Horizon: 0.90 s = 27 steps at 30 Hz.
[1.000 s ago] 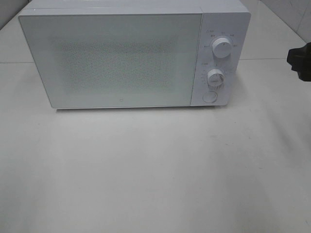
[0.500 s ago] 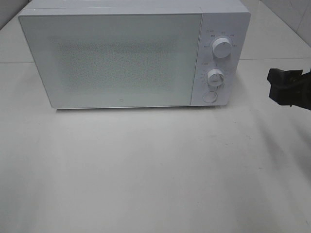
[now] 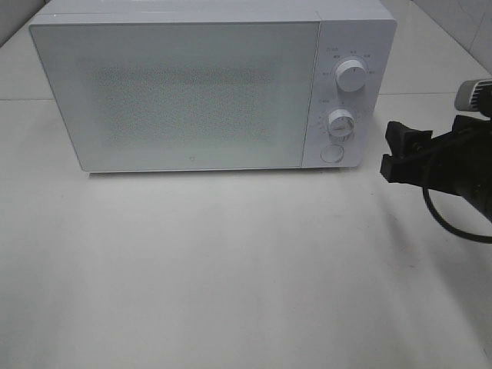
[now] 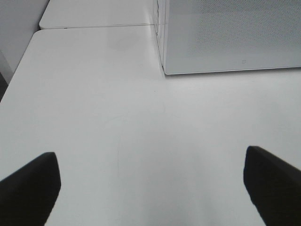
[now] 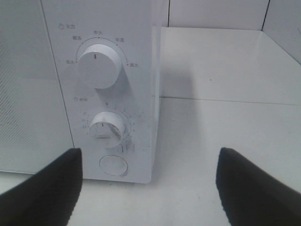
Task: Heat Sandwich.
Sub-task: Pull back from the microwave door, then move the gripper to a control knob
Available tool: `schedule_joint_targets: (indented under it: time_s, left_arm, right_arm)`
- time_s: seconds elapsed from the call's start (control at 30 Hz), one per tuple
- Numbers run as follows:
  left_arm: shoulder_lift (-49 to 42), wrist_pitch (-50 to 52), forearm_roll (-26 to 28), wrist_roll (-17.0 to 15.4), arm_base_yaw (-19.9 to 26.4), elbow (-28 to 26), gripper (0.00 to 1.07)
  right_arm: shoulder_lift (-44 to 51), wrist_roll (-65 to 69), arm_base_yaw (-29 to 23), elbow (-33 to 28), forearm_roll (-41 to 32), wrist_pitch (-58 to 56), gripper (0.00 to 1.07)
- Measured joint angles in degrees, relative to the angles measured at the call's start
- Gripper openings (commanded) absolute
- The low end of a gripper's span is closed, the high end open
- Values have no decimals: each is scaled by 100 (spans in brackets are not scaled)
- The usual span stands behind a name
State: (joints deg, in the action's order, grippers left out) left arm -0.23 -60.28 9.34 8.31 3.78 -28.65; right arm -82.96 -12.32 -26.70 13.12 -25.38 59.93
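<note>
A big white microwave [image 3: 192,92] sits on the white tabletop [image 3: 231,269]. Its door [image 3: 177,96] is shut. The door is milky white with tiny dots, and you cannot see through it.

On the right side of the microwave's front there is a top knob [image 3: 351,77], a lower knob [image 3: 340,123] and a round button [image 3: 331,153] under them.

The right end effector [image 3: 393,151] is black. It hangs just to the right of the microwave, near the round button and about level with it, and it is not touching the microwave. It points at the microwave's knob side. In the right wrist view the right end effector [image 5: 150,188] has its two fingers [image 5: 47,188] wide apart, and the lower part of the microwave's knob side and the tabletop show between them. It holds nothing.

The left end effector [image 4: 150,188] is out in front of the microwave's bottom left corner, well apart from it. Its two black fingers [image 4: 28,188] are wide apart too, with only tabletop between them.

The sandwich does not show in any view, so I cannot tell where it is or how it lies next to either end effector
</note>
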Motion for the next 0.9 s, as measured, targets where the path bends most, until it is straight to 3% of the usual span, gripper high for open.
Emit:
schedule_joint_targets:
  time_s: [0.27, 0.57, 0.9]
  left_arm:
    - [0, 0, 0, 0, 0, 0, 104]
    - [0, 0, 0, 0, 0, 0, 104]
    - [0, 0, 0, 0, 0, 0, 104]
  right_arm:
    - [-539, -17, -900, -11, -1117, 773, 76]
    - [-882, -17, -1770, -11, -2131, 894, 78]
    - [-882, -17, -1925, -11, -2246, 905, 77]
